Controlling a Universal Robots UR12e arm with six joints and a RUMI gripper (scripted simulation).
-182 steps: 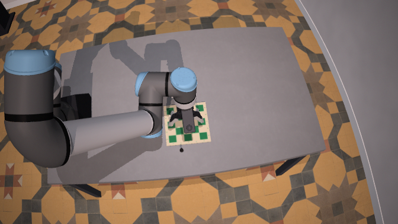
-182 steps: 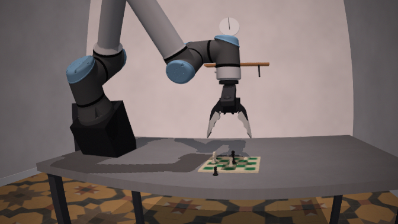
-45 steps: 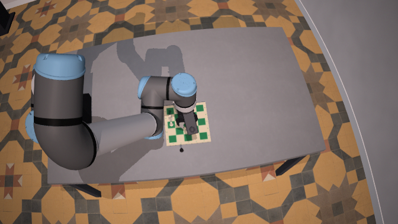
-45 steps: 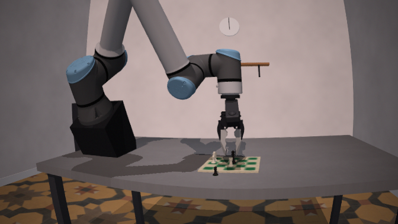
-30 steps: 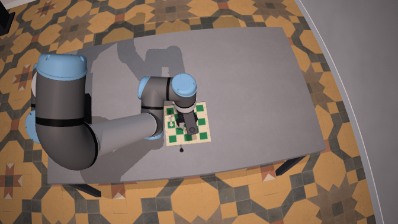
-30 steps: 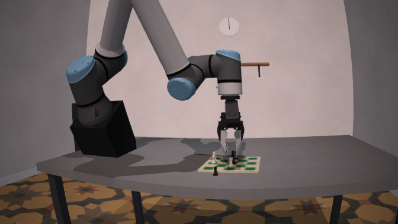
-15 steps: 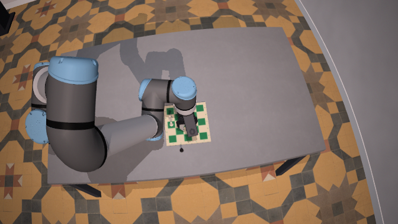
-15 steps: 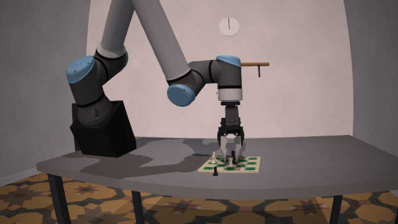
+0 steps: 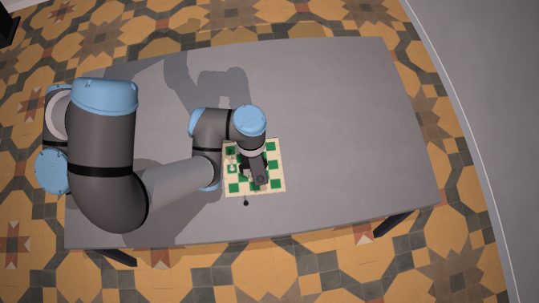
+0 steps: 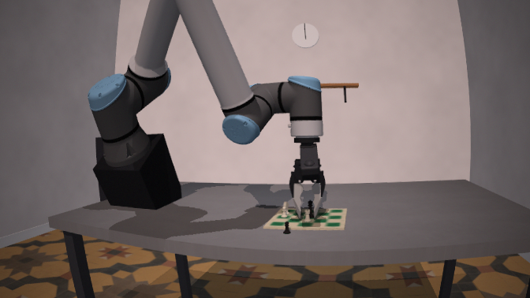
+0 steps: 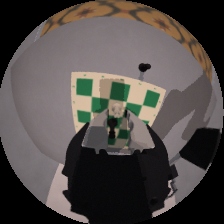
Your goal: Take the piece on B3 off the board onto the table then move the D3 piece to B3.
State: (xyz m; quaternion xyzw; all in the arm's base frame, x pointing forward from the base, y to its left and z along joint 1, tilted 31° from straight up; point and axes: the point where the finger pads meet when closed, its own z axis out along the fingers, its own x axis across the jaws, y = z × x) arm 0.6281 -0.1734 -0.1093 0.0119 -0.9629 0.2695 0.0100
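pale chessman (image 10: 307,215) (image 11: 117,109) stands close to the tall black piece (image 10: 310,205) (image 11: 112,127) at the released, part-open claw (image 9: 254,176) (image 10: 307,217) (image 11: 116,109), crowding it on the board (image 9: 281,191) (image 10: 345,223) (image 11: 76,76).
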